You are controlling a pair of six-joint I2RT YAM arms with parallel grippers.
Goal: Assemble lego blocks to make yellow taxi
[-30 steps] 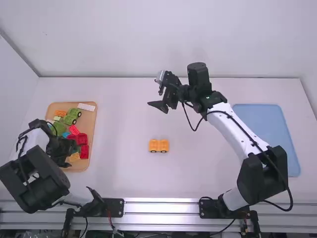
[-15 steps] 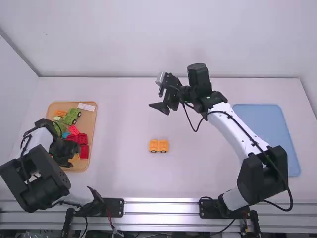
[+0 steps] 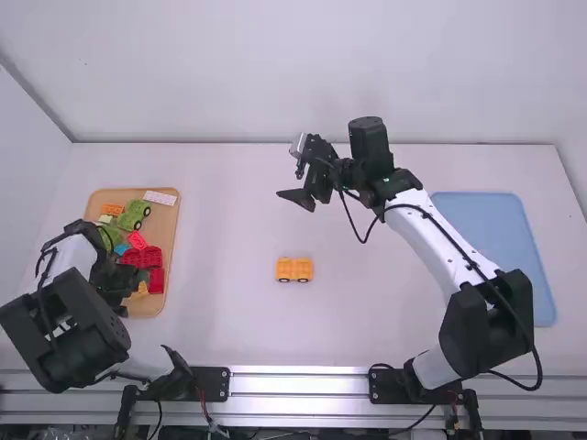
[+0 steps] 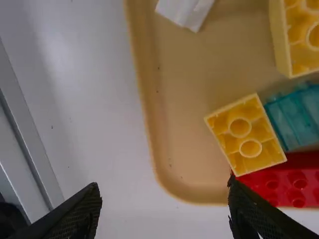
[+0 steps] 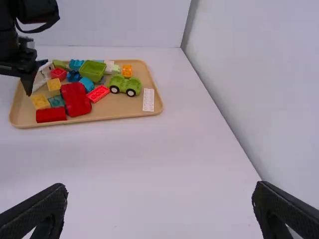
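My left gripper (image 3: 119, 298) is over the near part of the tan tray (image 3: 168, 229). In the left wrist view that gripper (image 4: 164, 211) stands open, apart from a small yellow block (image 4: 245, 134) lying studs-down in the tray corner. A larger yellow block (image 4: 299, 37) lies farther along. Out on the table stands a yellow-orange wheeled piece (image 3: 294, 269), away from both grippers. My right gripper (image 3: 298, 183) is held above the table's far middle; in the right wrist view this gripper (image 5: 159, 204) is open with nothing between its fingers.
Red blocks (image 5: 75, 99), a green wheeled piece (image 5: 124, 85) and a white plate (image 5: 148, 100) share the tray. A blue tray (image 3: 495, 247) lies at the right, beside the right arm. White walls border the far and left sides.
The left gripper has shifted slightly nearer the camera over the tray's near part. The right gripper has barely moved. The wheeled piece has stayed in place.
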